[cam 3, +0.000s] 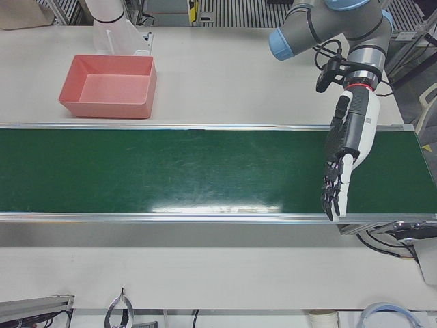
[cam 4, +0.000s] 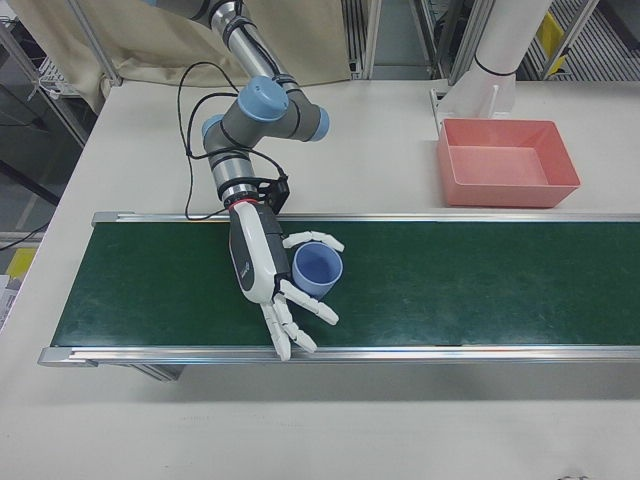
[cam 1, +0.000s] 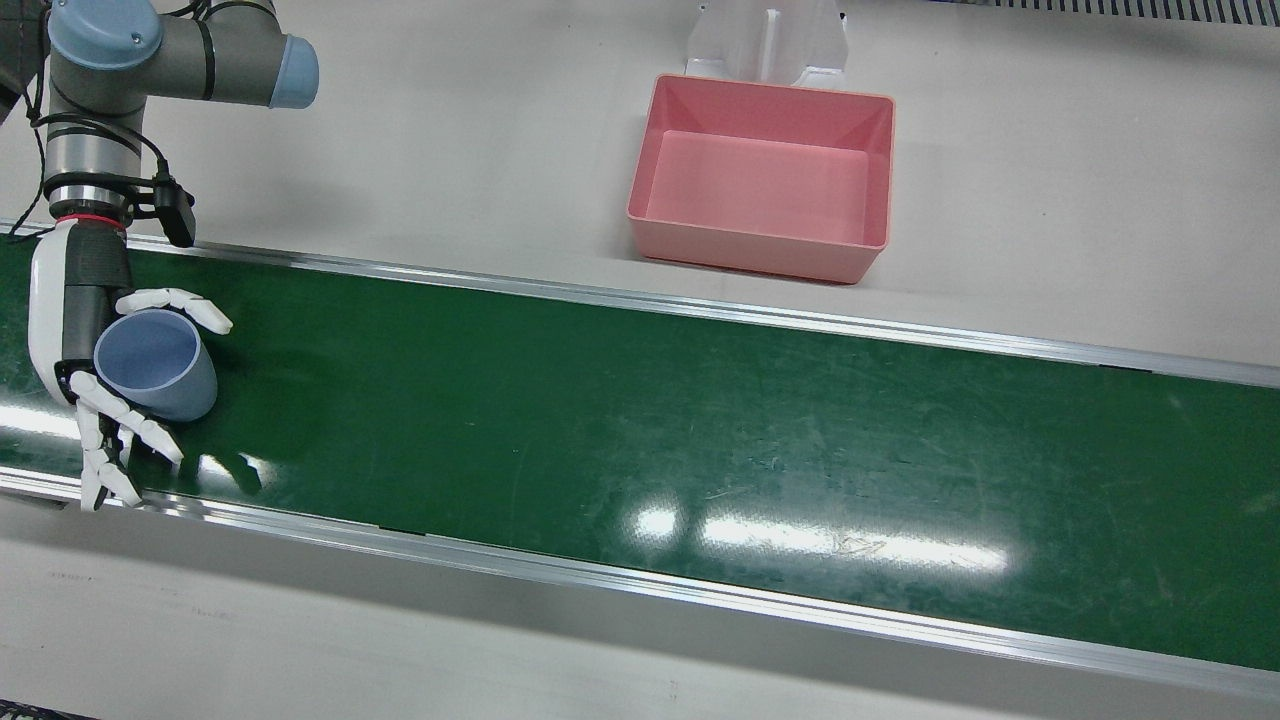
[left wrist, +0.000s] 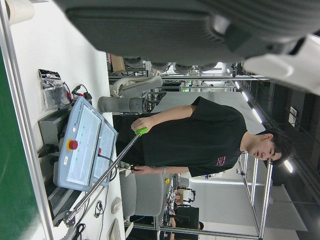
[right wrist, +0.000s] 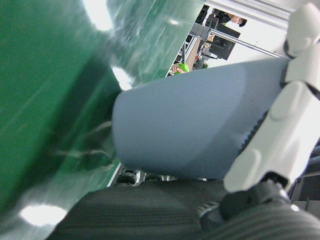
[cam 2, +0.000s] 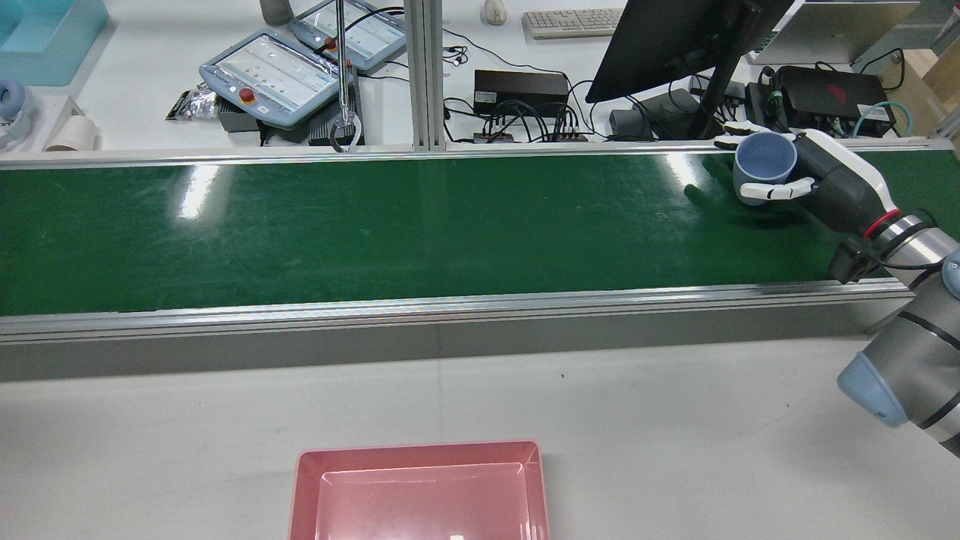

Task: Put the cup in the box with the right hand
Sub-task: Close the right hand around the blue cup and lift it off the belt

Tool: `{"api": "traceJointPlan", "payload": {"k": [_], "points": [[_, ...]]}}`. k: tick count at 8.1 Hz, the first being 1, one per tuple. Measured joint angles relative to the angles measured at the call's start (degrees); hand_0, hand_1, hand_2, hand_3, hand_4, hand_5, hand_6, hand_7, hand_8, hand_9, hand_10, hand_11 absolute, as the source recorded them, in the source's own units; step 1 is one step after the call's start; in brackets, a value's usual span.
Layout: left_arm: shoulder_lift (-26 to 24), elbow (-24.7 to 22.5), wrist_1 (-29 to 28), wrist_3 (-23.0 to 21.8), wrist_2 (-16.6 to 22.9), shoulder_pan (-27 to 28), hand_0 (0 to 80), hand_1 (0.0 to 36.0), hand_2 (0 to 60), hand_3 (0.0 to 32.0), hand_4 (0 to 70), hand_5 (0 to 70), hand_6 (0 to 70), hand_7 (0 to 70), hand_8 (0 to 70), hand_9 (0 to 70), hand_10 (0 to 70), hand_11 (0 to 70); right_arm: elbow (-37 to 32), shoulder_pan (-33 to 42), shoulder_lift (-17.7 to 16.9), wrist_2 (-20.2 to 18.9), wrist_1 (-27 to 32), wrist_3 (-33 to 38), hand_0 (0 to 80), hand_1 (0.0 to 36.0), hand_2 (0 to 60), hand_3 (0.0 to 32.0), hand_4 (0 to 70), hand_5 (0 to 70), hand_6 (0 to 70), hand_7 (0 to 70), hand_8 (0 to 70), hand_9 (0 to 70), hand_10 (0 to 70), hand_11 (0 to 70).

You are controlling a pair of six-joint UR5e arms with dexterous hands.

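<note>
Cup: nearest the right hand camera, a blue-grey cup filling most of that view; in the front view it stands mouth-up over the far left end of the green belt, and whether its base touches the belt cannot be told.
Right hand: white and dark grey, wrapped around the cup from the left, one finger curled over the far side of the rim and others along the near side, so the cup is clasped between them.
Right arm: reaches from the table's far left side down to the belt, a small black camera clipped at the wrist.
Belt: a long green conveyor with silver rails, running left to right across the table, scuffed and shiny with lamp glare.
Box: a pink, open, rectangular box on the white table beyond the belt, right of centre, well apart from the cup.
Left hand: stretched over the other end of the belt, fingers straight and apart, holding nothing.
Person: seen in the left hand view, in a black shirt, holding a long rod with a green grip.
</note>
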Motion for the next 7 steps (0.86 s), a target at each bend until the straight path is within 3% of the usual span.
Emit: {"api": "traceJointPlan", "payload": {"k": [1, 2, 3, 4, 5, 7], "points": [[-0.01, 0.0, -0.02, 0.0, 0.02, 0.0, 0.0, 0.0, 0.0, 0.0, 0.0, 0.0, 0.0, 0.0, 0.0, 0.0, 0.0, 0.0, 0.21, 0.02, 0.09, 0.56, 0.06, 0.11, 45.9, 25.5, 60.0, 0.0, 45.1, 16.0, 43.4, 70.0, 68.1, 70.0, 52.2, 70.0], [-0.02, 0.0, -0.02, 0.0, 0.01, 0.0, 0.0, 0.0, 0.0, 0.0, 0.0, 0.0, 0.0, 0.0, 0.0, 0.0, 0.0, 0.0, 0.49, 0.1, 0.09, 1.61, 0.09, 0.26, 47.2, 35.0, 60.0, 0.0, 41.2, 18.7, 45.1, 70.0, 70.0, 70.0, 56.0, 70.0], [-0.04, 0.0, 0.0, 0.0, -0.01, 0.0, 0.0, 0.0, 0.0, 0.0, 0.0, 0.0, 0.0, 0.0, 0.0, 0.0, 0.0, 0.0, 1.56, 0.32, -0.05, 2.49, 0.1, 0.32, 47.1, 31.3, 60.0, 0.0, 38.5, 17.4, 43.8, 70.0, 68.2, 70.0, 52.5, 70.0], [-0.01, 0.0, -0.02, 0.0, -0.03, 0.0, 0.0, 0.0, 0.0, 0.0, 0.0, 0.0, 0.0, 0.0, 0.0, 0.0, 0.0, 0.0, 4.31, 0.76, -0.35, 3.07, -0.12, 0.33, 47.8, 30.2, 60.0, 0.0, 38.5, 16.4, 42.9, 70.0, 65.8, 70.0, 48.6, 69.6], [-0.02, 0.0, -0.05, 0.0, -0.03, 0.0, 0.0, 0.0, 0.0, 0.0, 0.0, 0.0, 0.0, 0.0, 0.0, 0.0, 0.0, 0.0, 8.67, 1.06, -0.57, 3.84, -0.6, 0.24, 47.2, 25.7, 60.0, 0.0, 36.2, 15.3, 42.0, 70.0, 64.1, 70.0, 46.1, 65.8], [-0.01, 0.0, -0.07, 0.0, 0.0, 0.0, 0.0, 0.0, 0.0, 0.0, 0.0, 0.0, 0.0, 0.0, 0.0, 0.0, 0.0, 0.0, 20.94, -3.09, 0.3, 7.31, -5.98, -1.29, 46.8, 25.0, 60.0, 0.0, 40.5, 13.8, 41.0, 70.0, 61.0, 70.0, 43.5, 61.7]]}}
